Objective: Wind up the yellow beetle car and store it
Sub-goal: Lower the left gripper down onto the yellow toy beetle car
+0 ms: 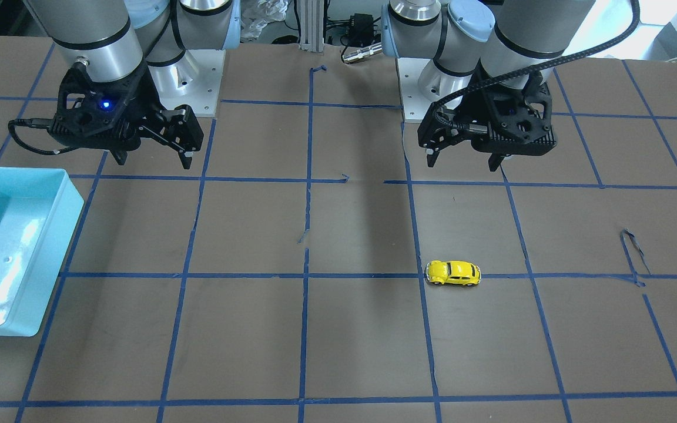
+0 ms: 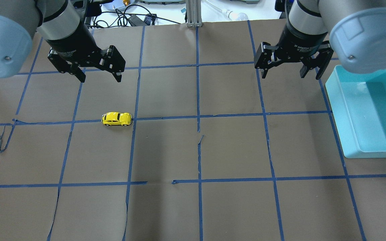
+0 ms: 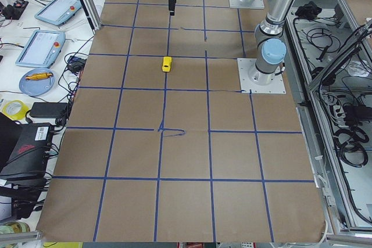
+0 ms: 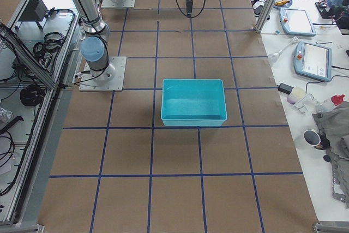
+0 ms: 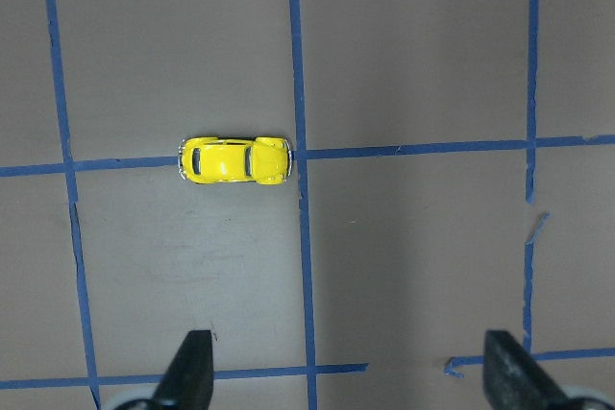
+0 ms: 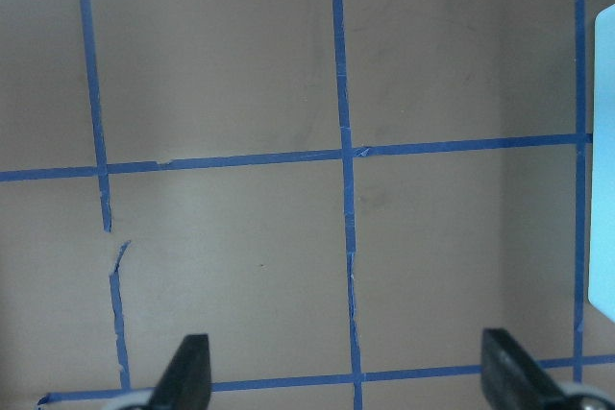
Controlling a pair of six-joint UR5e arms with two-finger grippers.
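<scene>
The yellow beetle car (image 2: 117, 119) stands on its wheels on the brown table, on a blue tape line. It also shows in the front view (image 1: 453, 273), the left side view (image 3: 167, 64) and the left wrist view (image 5: 234, 160). My left gripper (image 2: 100, 79) hangs open and empty above the table, behind the car and apart from it; it shows in the front view (image 1: 463, 163) too. My right gripper (image 2: 291, 76) is open and empty, high over the table beside the bin; it also shows in the front view (image 1: 153, 160).
A light blue bin (image 2: 369, 112) stands at the table's right side, empty inside; it also shows in the front view (image 1: 6, 247) and the right side view (image 4: 193, 102). Blue tape lines grid the brown table (image 2: 196, 150). Cables and devices lie beyond the far edge.
</scene>
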